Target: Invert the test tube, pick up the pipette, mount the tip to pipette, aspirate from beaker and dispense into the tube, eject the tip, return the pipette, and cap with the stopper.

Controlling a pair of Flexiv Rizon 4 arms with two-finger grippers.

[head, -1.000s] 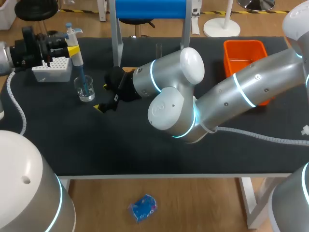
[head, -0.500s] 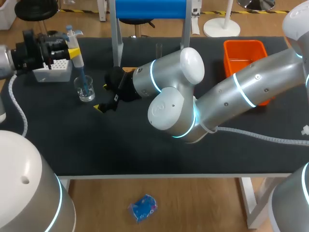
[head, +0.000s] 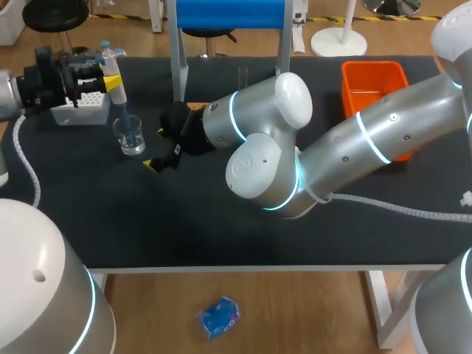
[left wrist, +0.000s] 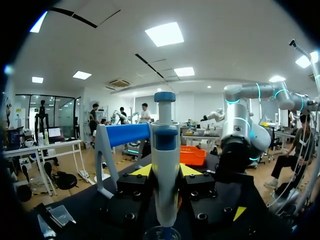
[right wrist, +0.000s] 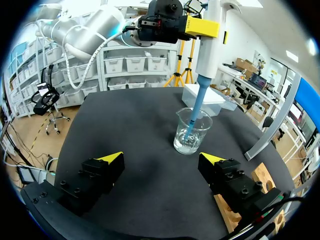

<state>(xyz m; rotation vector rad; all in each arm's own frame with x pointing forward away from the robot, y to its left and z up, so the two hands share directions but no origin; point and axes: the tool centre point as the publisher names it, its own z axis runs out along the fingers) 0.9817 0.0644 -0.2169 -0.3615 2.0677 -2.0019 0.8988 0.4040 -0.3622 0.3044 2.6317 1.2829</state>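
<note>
My left gripper [head: 110,80] is shut on the white-and-blue pipette [head: 118,92], holding it upright. The pipette's blue tip dips into the liquid in the small glass beaker [head: 130,136]. In the left wrist view the pipette [left wrist: 165,145] stands between the yellow fingertips of the left gripper [left wrist: 165,172], with the beaker's rim [left wrist: 162,233] just below. My right gripper [right wrist: 161,159] hangs open and empty low over the mat, a little short of the beaker [right wrist: 191,132]. From there the pipette [right wrist: 206,50] shows above it. A clear test tube [head: 242,76] stands upright behind the right arm.
A white tip box [head: 80,105] sits behind the beaker at the far left. A wooden rack [right wrist: 260,177] lies beside the right gripper. An orange bin [head: 372,85] stands at the back right. A blue-topped frame [head: 228,15] stands at the back.
The left gripper with the pipette has sunk slightly toward the beaker. The right arm has not moved.
</note>
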